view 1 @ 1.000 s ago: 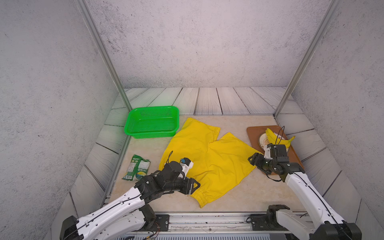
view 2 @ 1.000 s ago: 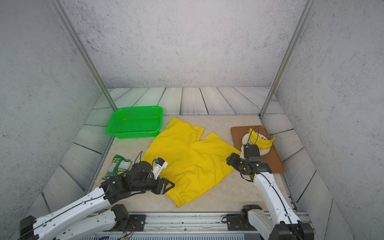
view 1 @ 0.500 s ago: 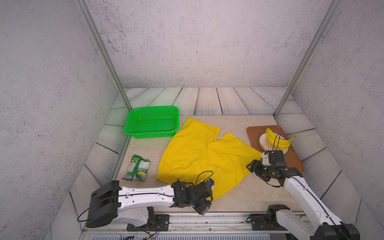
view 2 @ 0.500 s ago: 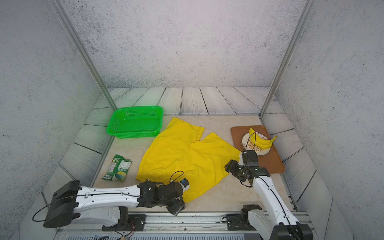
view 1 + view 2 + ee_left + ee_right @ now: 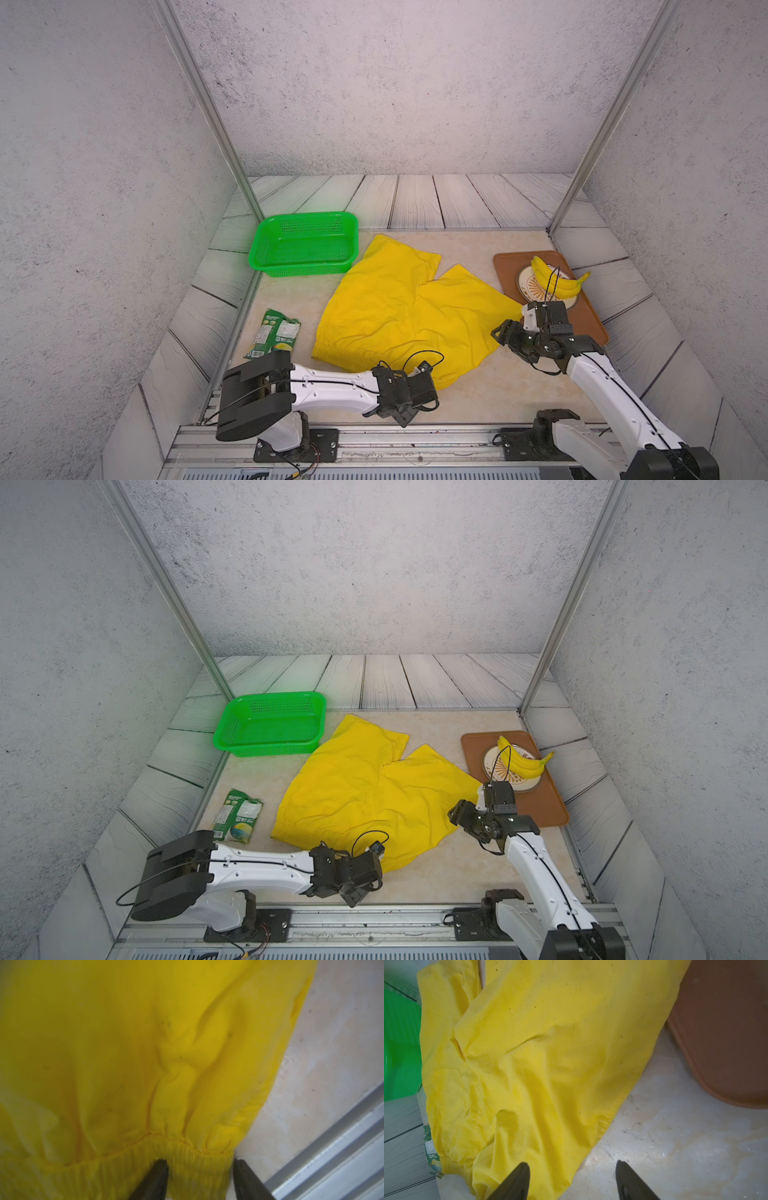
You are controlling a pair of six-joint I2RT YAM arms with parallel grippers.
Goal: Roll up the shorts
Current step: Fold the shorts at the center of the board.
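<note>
So, quick update: the left gripper [image 5: 200,1161] has swung off the middle of the shorts [image 5: 407,316] and dropped low to the waistband [image 5: 99,1169] corner, the end farthest from the green basket [image 5: 307,269]. In the left wrist view its jaws are apart, straddling that gathered elastic edge, and not pinching it yet as far as I can see.

The right gripper [image 5: 572,1163] has only crept a little. It hovers with its jaws wide apart at the shorts' side edge away from the basket, one finger over fabric and one over bare table, holding nothing.

The shorts are still spread flat, one leg hem just beside the basket, with no roll started. My read is that this is setup for grabbing the waistband and rolling toward the basket. The right side probably needs its own hold, otherwise the roll goes crooked.
</note>
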